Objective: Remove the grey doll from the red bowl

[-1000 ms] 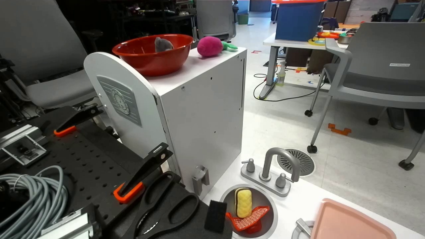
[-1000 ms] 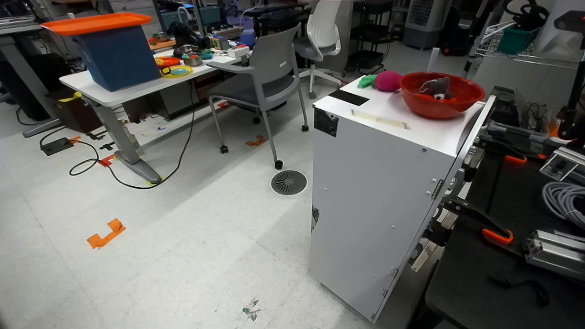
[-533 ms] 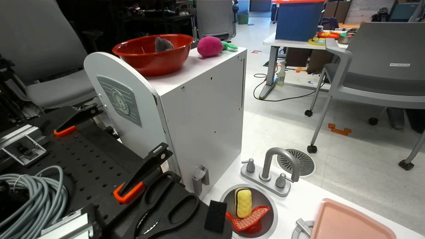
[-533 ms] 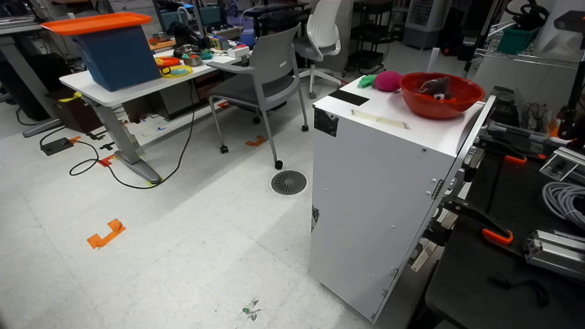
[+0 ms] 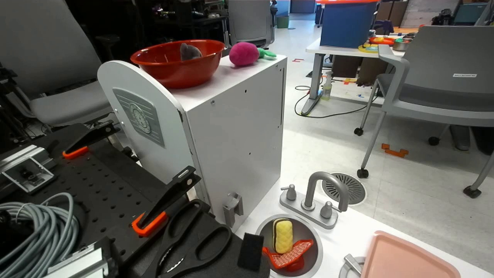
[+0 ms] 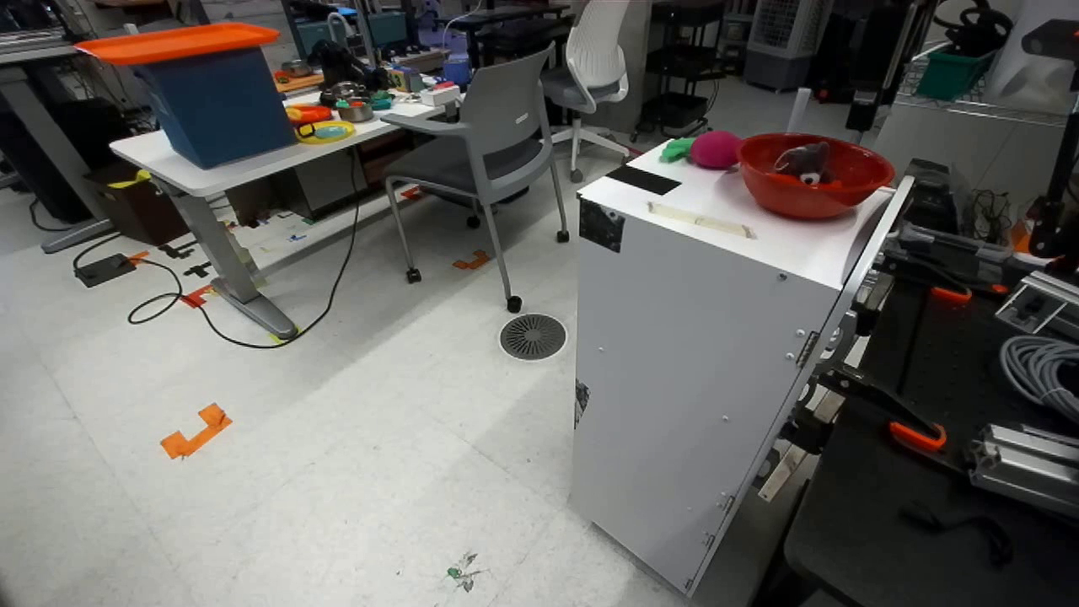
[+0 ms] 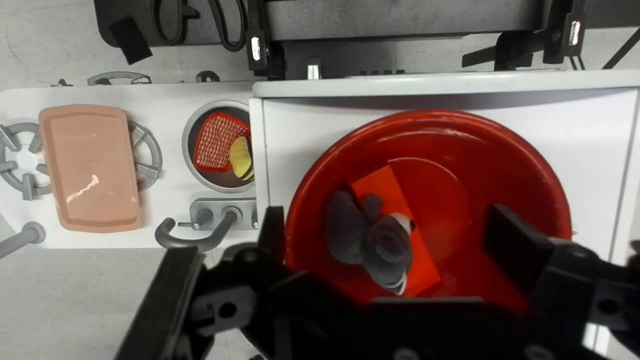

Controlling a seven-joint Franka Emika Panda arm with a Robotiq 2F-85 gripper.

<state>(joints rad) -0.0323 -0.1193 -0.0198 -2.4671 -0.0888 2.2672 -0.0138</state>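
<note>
On the white box-shaped bench (image 5: 224,82), a bright pink fuzzy ball (image 5: 244,54) with a green leafy end (image 5: 267,53) sat just beside the wide glossy red-orange round bowl (image 5: 181,75); in an exterior view you could see a narrow gap between them. A white raised panel (image 7: 445,84) ran close along another side of the bowl, touching or not you could not tell. Lower down beside the bench, you had a round grey sink (image 7: 215,179) holding a red checked cloth (image 7: 220,142) and a yellow quilted piece (image 7: 240,156). The small soft grey doll (image 7: 375,242) lay inside the bowl, partly over a flat orange rectangular piece (image 7: 421,262); in the wrist view its long axis slanted from upper left to lower right, its white-edged end lowest, a dark eye at its right. Your blurred black fingers (image 7: 515,245) were wide apart, the doll between them in that view, touching neither.
</note>
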